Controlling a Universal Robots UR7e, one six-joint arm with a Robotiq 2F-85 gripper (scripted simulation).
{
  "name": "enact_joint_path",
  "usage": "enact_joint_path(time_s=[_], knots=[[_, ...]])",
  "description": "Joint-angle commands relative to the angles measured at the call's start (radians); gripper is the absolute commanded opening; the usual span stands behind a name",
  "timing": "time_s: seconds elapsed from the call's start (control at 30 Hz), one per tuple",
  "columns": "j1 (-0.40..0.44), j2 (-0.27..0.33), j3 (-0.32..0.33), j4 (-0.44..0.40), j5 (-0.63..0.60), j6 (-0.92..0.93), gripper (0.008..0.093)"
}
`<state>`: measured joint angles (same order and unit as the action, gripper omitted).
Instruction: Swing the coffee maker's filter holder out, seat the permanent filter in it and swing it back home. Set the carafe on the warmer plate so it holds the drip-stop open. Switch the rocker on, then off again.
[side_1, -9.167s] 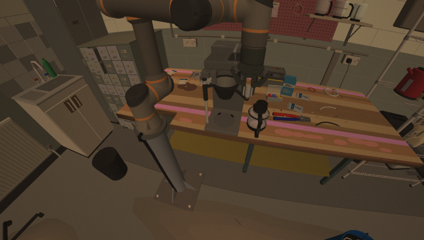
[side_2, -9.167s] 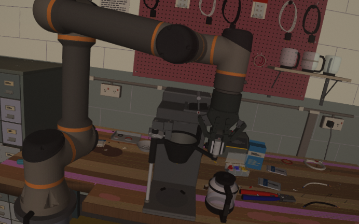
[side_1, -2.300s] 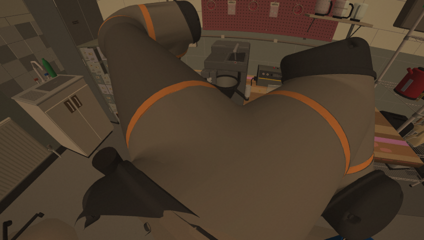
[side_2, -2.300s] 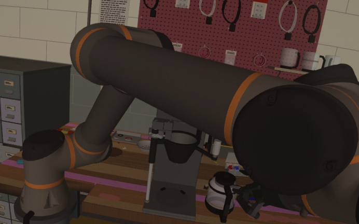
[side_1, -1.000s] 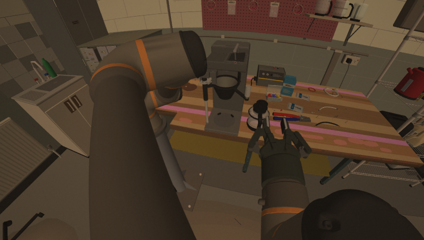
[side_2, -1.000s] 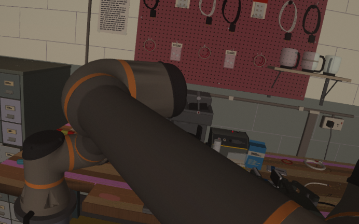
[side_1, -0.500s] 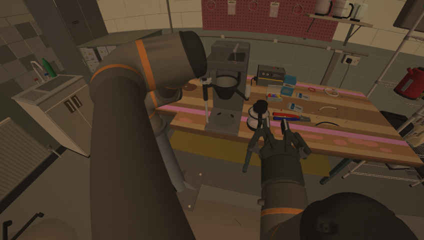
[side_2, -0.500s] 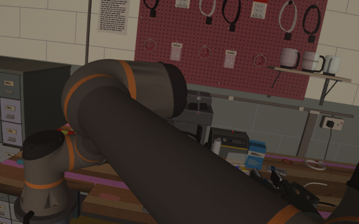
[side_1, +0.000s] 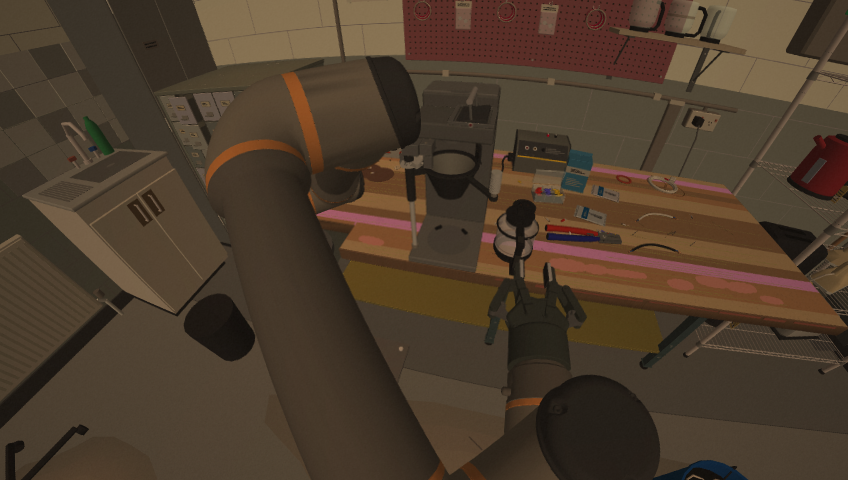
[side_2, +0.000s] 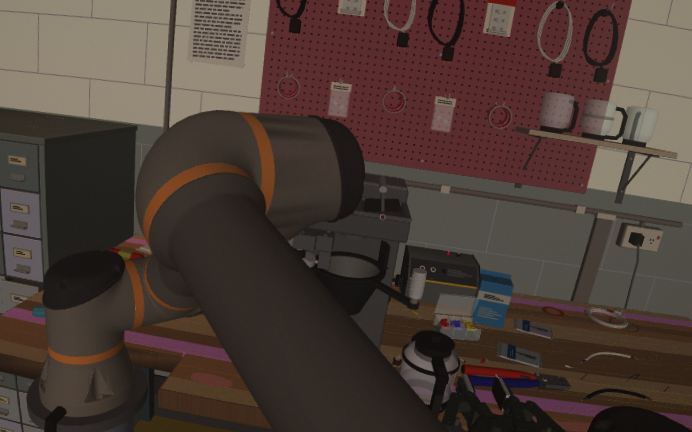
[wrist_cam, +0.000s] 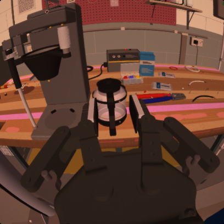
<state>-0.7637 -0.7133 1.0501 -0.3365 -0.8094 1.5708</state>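
The glass carafe (wrist_cam: 109, 105) with a black lid and handle stands upright on the bench, to the right of the coffee maker (side_1: 455, 172). Its handle faces me. The warmer plate (wrist_cam: 59, 116) at the machine's base holds nothing. The black filter holder (wrist_cam: 44, 63) sits under the machine's head, its white knobbed handle (wrist_cam: 63, 37) to the right. My gripper (wrist_cam: 114, 116) hangs in front of the bench edge, level with the carafe's handle. It is open and holds nothing. The rocker switch is not clear to see.
A small parts tray (side_1: 547, 193) and blue boxes (side_1: 576, 169) lie behind the carafe. Red and blue pliers (side_1: 580, 234) lie to its right. A grey power supply (side_1: 540, 150) stands at the back. A thin white rod (side_1: 412, 205) leans at the machine's left.
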Motion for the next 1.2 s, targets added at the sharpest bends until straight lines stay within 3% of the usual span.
enact_joint_path(time_s=[0.0, 0.2, 0.4, 0.87, 1.17], knots=[[0.004, 0.003, 0.017, -0.019, 0.004, 0.000, 0.0430], [0.029, 0.027, 0.111, -0.140, 0.028, 0.000, 0.0430], [0.045, 0.052, 0.162, -0.216, 0.046, 0.000, 0.0430], [0.056, 0.060, 0.187, -0.250, 0.056, 0.000, 0.0430], [0.090, 0.054, 0.256, -0.312, 0.090, 0.000, 0.0430]])
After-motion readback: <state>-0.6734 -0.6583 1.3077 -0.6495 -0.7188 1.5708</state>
